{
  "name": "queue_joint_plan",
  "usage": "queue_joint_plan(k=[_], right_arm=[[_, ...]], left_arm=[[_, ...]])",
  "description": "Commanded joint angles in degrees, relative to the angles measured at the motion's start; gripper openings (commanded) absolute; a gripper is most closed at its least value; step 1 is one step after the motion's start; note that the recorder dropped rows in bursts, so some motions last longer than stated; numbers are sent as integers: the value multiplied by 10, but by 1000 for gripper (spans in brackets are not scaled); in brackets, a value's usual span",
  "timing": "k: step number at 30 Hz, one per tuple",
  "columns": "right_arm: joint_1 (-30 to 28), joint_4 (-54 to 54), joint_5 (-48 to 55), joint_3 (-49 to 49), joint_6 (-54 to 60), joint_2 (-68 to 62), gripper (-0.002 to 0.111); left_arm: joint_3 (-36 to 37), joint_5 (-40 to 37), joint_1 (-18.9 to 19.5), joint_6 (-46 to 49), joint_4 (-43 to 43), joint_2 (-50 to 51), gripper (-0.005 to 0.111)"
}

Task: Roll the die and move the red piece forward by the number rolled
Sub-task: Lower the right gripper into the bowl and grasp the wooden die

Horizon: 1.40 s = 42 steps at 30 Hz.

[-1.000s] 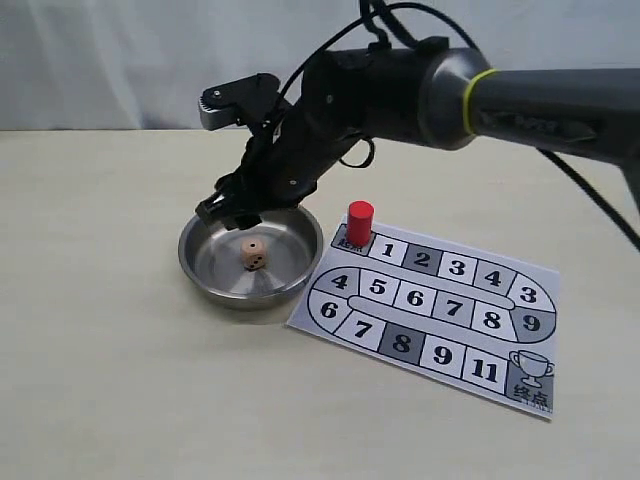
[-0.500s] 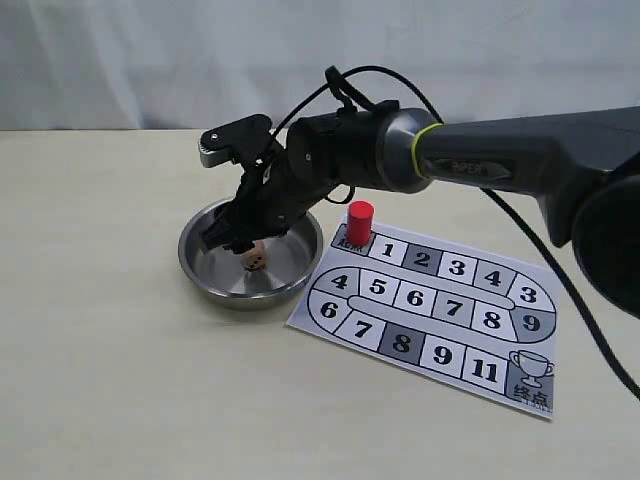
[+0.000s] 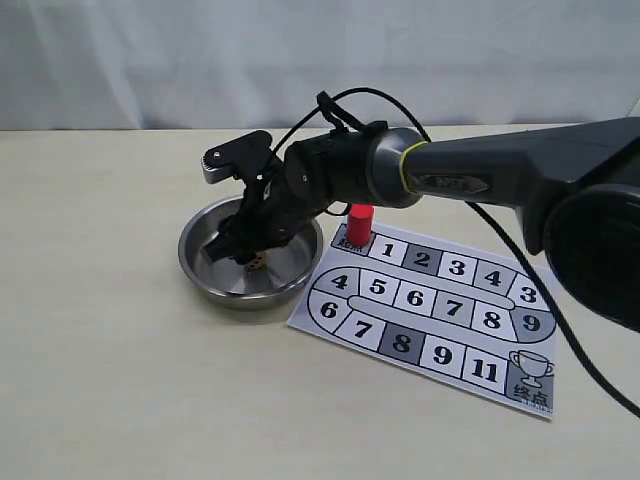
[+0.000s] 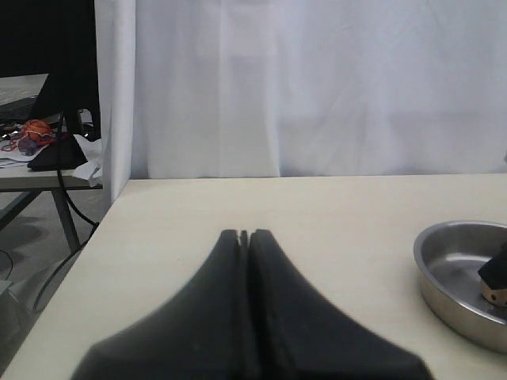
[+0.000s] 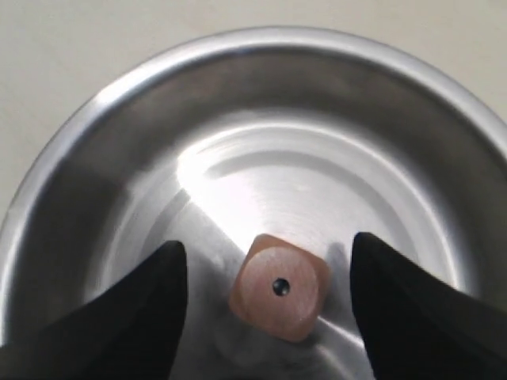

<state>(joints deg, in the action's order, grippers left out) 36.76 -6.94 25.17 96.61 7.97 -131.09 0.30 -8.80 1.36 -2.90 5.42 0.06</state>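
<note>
Lowering since a second ago, the right gripper (image 3: 243, 250) is now reaching down inside the steel bowl (image 3: 215, 285) in the exterior view, instead of hovering over its rim. The red piece (image 3: 360, 222) is standing on the start square of the board (image 3: 430, 310), so no advance is showing yet.

From the left wrist, the left gripper (image 4: 244, 237) is idling over the table (image 4: 317, 206), well apart from the bowl, jaws pressed together.

From the right wrist, the jaws are standing spread either side of the die (image 5: 279, 286), apparently not touching it. It is lying on the bowl's floor, one pip facing the camera. Grasping, rolling and counting squares are, I judge, all still waiting.
</note>
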Motion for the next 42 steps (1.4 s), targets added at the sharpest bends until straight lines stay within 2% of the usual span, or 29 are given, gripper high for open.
queue_joint_plan(k=[1, 18, 22, 31, 36, 42], right_arm=[[-1, 6, -17, 4, -15, -3, 58], [-1, 4, -28, 4, -29, -30, 57], [-1, 4, -24, 4, -29, -30, 46], [-1, 4, -6, 9, -33, -23, 4], [-1, 4, 22, 14, -33, -1, 4], [-1, 21, 119, 14, -44, 66, 4]], left_arm=[[-3, 5, 0, -1, -1, -1, 0], [-3, 7, 0, -1, 0, -1, 0], [-3, 7, 0, -1, 0, -1, 0], [-3, 7, 0, -1, 0, -1, 0], [-3, 6, 0, -1, -1, -1, 0], [-3, 6, 0, -1, -1, -1, 0]])
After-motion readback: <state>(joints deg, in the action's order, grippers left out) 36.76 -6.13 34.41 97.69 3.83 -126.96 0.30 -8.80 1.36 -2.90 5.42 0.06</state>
